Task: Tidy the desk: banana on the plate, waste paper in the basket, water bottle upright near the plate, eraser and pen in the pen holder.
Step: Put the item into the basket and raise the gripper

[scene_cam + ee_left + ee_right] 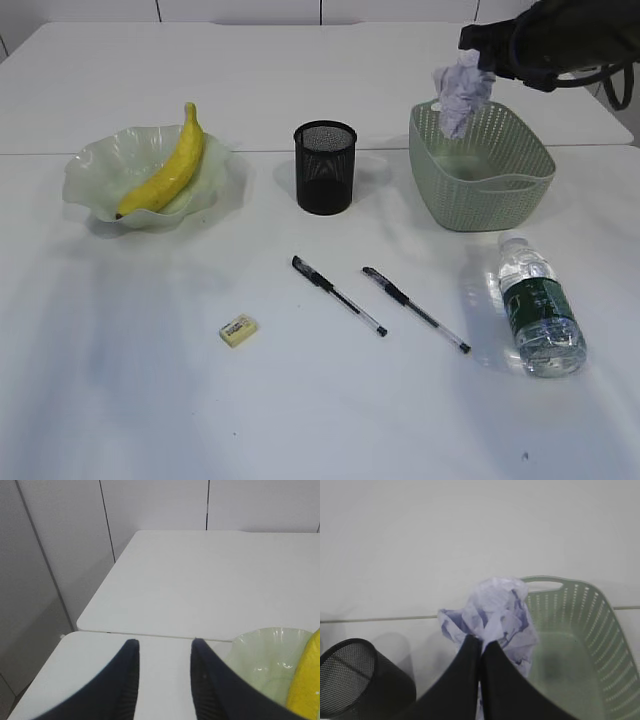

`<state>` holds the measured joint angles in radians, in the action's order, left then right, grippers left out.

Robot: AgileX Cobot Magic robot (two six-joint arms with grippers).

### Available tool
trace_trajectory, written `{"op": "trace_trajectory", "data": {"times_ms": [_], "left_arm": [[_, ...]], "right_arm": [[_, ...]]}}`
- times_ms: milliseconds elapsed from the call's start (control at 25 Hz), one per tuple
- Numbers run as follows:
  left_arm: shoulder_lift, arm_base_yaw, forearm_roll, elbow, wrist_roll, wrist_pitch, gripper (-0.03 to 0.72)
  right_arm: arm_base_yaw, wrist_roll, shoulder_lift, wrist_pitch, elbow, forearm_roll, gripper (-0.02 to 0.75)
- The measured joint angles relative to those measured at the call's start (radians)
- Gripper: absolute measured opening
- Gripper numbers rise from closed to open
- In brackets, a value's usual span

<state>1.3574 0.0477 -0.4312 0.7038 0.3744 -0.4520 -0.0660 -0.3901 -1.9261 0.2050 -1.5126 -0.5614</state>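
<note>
While the right tool [478, 62] hangs in the air with its jaws pinched tight on the crumpled waste paper [462, 92], the wad dangles over the far-left rim of the green basket [520, 190], and that is the relation the coming move turns on: the paper sits above the basket's edge, not squarely over its hollow. In the right wrist view the waste paper [492, 615] bulges out past the closed fingertips, with the basket [600, 630] lying ahead and to the right and the black mesh pen holder [355, 680] off to the lower left. A release from here would probably drop the wad inside, but a small shift toward the basket's middle looks safer, since the paper is light and could catch on the rim. The left tool [162, 680] stands partly open and holds nothing; it hovers beside the pale plate [260, 655], where the banana [305, 685] already rests. On the white surface [120, 400] the rest waits: two pens [338, 295] lie side by side on a slant in front of the pen holder, the eraser [238, 329] lies left of them, and the water bottle [538, 305] lies on its side just in front of the basket, nearer the right arm.
</note>
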Motion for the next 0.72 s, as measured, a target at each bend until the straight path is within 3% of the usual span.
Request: {"op": "trace_trajectory", "data": {"times_ms": [720], "left_arm": [[0.000, 0.000, 0.008, 0.000, 0.006, 0.000, 0.236]], "right_arm": [[0.035, -0.078, -0.084, -0.045, 0.000, 0.000, -0.007]]}}
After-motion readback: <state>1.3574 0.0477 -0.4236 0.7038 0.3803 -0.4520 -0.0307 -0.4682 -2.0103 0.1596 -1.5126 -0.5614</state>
